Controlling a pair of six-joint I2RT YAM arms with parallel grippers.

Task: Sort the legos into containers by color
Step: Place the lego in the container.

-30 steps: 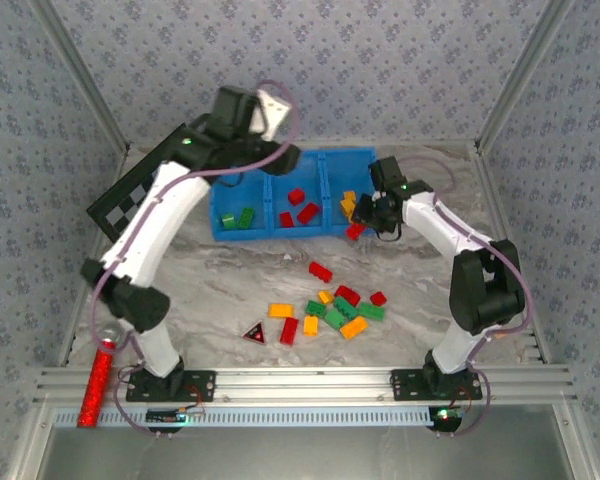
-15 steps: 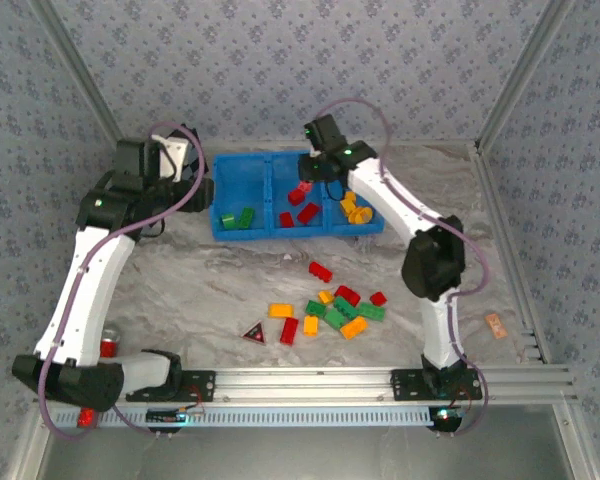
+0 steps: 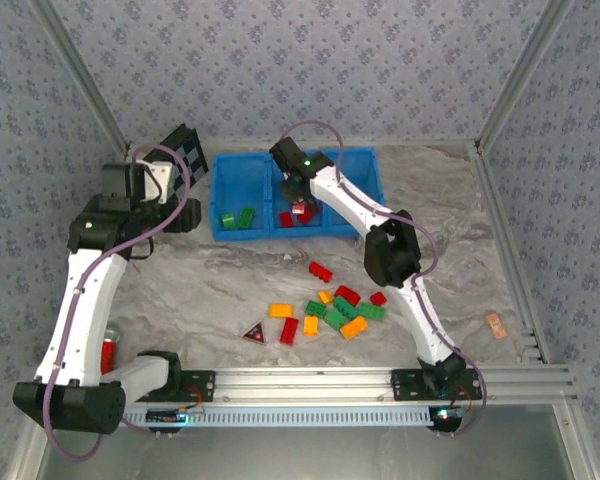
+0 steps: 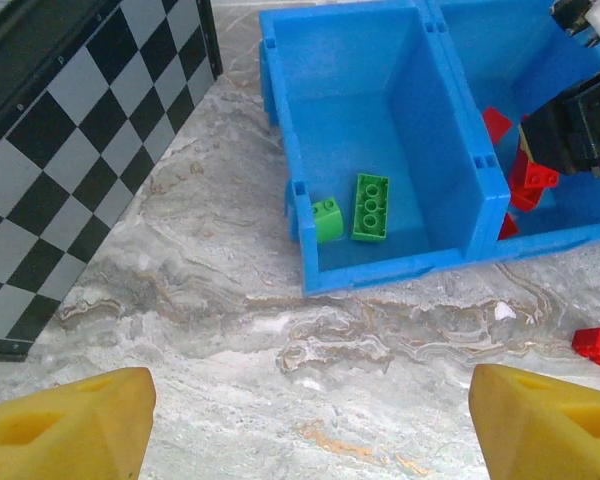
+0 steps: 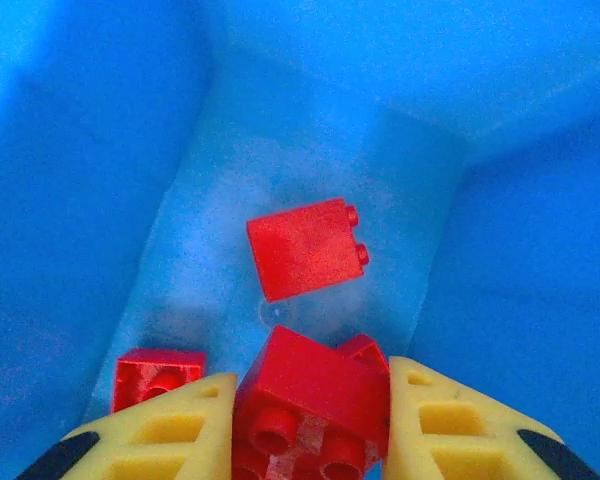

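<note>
Right now I see a red brick (image 5: 318, 378) pinched in my right gripper (image 5: 310, 405), low in the blue bin's (image 3: 242, 185) middle compartment (image 5: 280, 170) over other red bricks (image 5: 305, 248). My left gripper (image 4: 310, 430) hangs spread and empty above the table (image 3: 230, 280), near the green bricks (image 4: 370, 207).

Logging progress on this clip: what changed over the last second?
The right gripper carried a red brick leftward from the right end of the bin to over its middle compartment, still clamped. The left gripper swung back left, off the bin, open. Loose legos stayed put.
</note>
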